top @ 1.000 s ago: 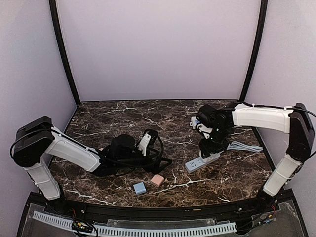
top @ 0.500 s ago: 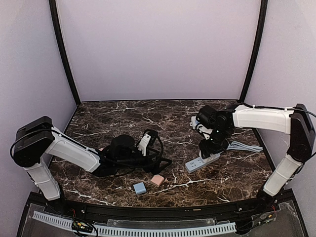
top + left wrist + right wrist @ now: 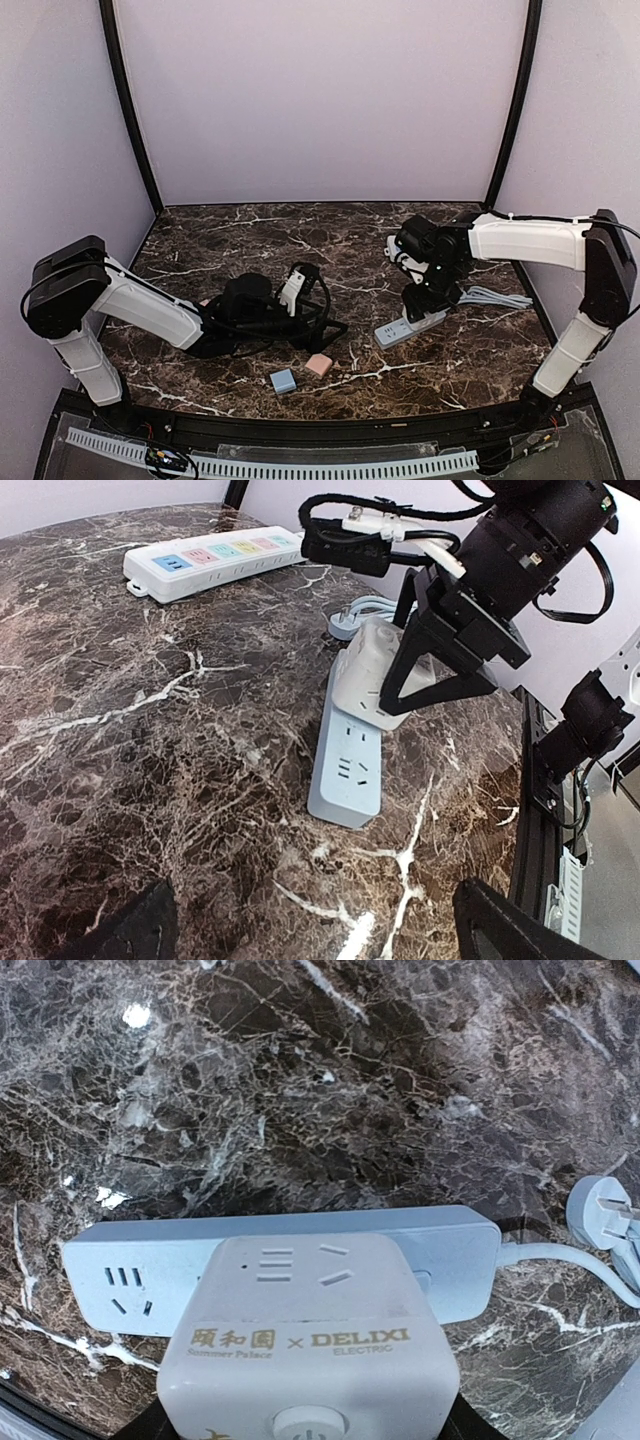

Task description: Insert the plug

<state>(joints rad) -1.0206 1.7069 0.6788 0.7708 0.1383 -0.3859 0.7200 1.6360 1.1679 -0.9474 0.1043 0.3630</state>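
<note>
In the lower middle of the overhead view, a small pale blue block (image 3: 283,380) and a small pink block (image 3: 319,365) lie just beside each other. They rest on the dark brown marble-patterned table (image 3: 220,240). Just above them in the frame is the black left gripper. It is on the left arm, which reaches low across the table from the lower left. The left gripper (image 3: 315,930) has its jaws spread wide, and its wrist view shows only bare table between them.

Right of centre in the overhead view, a pale blue power strip (image 3: 392,334) lies flat on the table. The right gripper (image 3: 428,296) stands over its upper-right end, jaws clamped on the white cube-shaped plug adapter (image 3: 310,1330). The adapter sits on top of the strip, covering its middle and right part in the right wrist view. One group of sockets at the strip's left end is uncovered. In the left wrist view the adapter looks slightly tilted against the strip. Whether its prongs are fully seated cannot be told.

At the right edge of the right wrist view, a white pronged plug (image 3: 603,1210) lies on the table. A white cable (image 3: 497,296) trails off to the right of the strip. Farthest off, in the upper left of the left wrist view, lies a long white power strip with coloured sockets (image 3: 213,558).
</note>
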